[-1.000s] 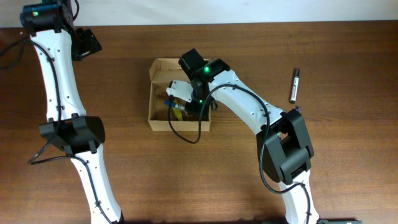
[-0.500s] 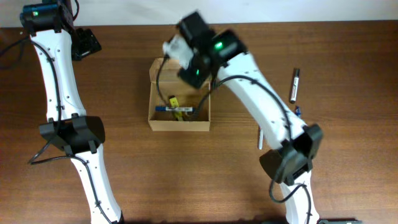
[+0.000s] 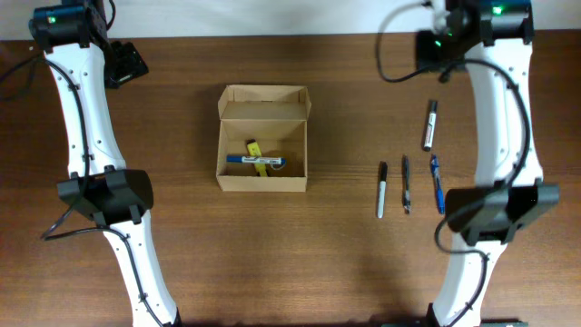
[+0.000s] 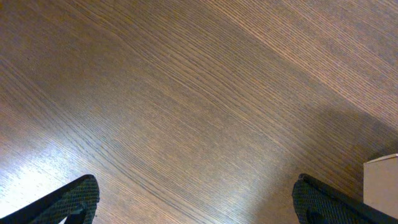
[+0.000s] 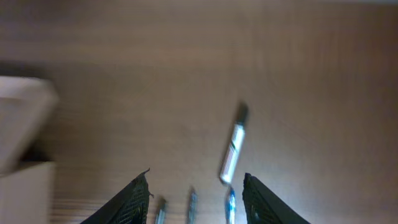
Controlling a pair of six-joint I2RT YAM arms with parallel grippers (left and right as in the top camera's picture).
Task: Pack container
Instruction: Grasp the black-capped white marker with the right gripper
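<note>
**Box part-packed, both grippers free**

Overhead: our container, plain brown cardboard, sits mid-table left of the loose pens, flap open, with a blue pen inside. The right arm hangs far right, which we reckon is for the next pick. Left wrist: the left gripper is spread wide, empty and parked. Right wrist: the right gripper has its jaws apart over the marker, holding nothing.

Overhead camera: fixed high, faces straight down, far off. It takes in the whole dark-brown wooden table, with the open light-brown cardboard box left of centre.

Left wrist camera: well above the tabletop, tilted down. Wood grain fills the frame and the left gripper shows only at the lower corners. Pale corner at right edge, cannot tell what.

Right wrist camera: higher, blurred, looks down past the right gripper. Shares with overhead the slim grey-and-black marker and the box at frame left.
</note>
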